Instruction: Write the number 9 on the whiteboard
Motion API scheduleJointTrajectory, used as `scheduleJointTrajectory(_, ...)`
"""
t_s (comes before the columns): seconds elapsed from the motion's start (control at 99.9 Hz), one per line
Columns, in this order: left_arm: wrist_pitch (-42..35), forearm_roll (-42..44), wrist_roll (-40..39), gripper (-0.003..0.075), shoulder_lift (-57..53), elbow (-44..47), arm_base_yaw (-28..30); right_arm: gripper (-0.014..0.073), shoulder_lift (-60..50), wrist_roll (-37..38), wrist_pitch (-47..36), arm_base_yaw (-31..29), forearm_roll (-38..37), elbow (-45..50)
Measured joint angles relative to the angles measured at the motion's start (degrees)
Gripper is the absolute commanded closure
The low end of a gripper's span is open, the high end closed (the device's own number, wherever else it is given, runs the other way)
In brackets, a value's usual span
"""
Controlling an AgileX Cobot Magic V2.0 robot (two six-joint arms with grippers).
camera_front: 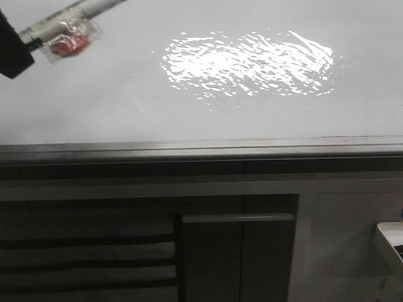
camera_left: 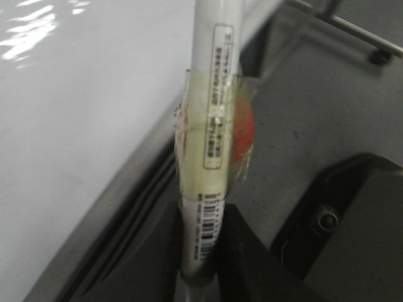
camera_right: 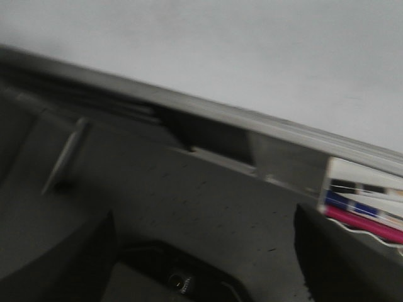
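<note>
Whiteboard: large glossy white board filling the upper part of the front view, with a bright rippled glare patch on its surface. No written mark can be made out on it; the number 9 is not visible on the board in any view.

Grey metal rim: runs along the whiteboard's lower edge, dividing it from the cabinet front below.

Marker: white barrel with a printed label and barcode, wrapped in clear tape over a red-orange patch. It projects over the whiteboard's upper left corner in the front view; its tip is out of frame, so contact with the board cannot be told.

Left tool: dark fingers closed around the marker's lower barrel, seen in the left wrist view. In the front view only its dark body shows at the whiteboard's top left corner.

Right tool: two dark fingers set well apart at the edges of the right wrist view, nothing between them; it sits below the whiteboard's rim, over the grey cabinet.

Grey cabinet: panels beneath the rim, with a horizontal bar handle and dark slats at lower left.

Tray of pens: white holder with blue and magenta items, just below the rim, near the right tool.
</note>
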Motion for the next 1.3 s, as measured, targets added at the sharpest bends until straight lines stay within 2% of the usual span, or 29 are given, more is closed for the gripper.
scheduleJointTrajectory(0.15,3.83,-2.43,7.05,0.0734,2.59,-1.49,-5.63,0.0083,5.70,-19.17,7.15,1.26,12.14,-3.51)
scheduleJointTrajectory(0.22,4.22,-2.70,8.82,0.0734,3.55,-2.27,-7.77,0.0083,7.42,-24.77,7.69,3.42,13.94,-4.27)
scheduleJointTrajectory(0.36,3.86,-2.80,11.11,0.0734,4.31,-3.42,-11.11,0.0083,9.41,-31.33,5.14,10.38,14.49,-4.39)
scheduleJointTrajectory(0.62,3.04,-3.02,12.06,0.0734,4.31,-4.23,-12.61,0.0087,14.41,-34.50,-4.00,24.29,10.04,-6.40)
scheduleJointTrajectory(0.71,2.97,-3.02,12.52,0.0734,4.31,-4.23,-12.61,0.0131,16.96,-34.59,-5.74,27.17,9.67,-7.62)
scheduleJointTrajectory(0.9,1.95,-3.02,12.91,0.0734,4.31,-4.23,-12.61,0.0223,21.35,-34.63,-7.29,28.55,9.53,-8.19)
scheduleJointTrajectory(1.171,1.69,-3.02,13.20,0.0734,4.31,-4.23,-12.61,0.0236,22.37,-37.30,-8.20,28.55,12.78,-8.19)
scheduleJointTrajectory(1.301,1.69,-3.02,13.33,0.0734,4.31,-4.23,-12.61,0.0330,22.37,-37.67,-8.20,28.61,12.92,-8.19)
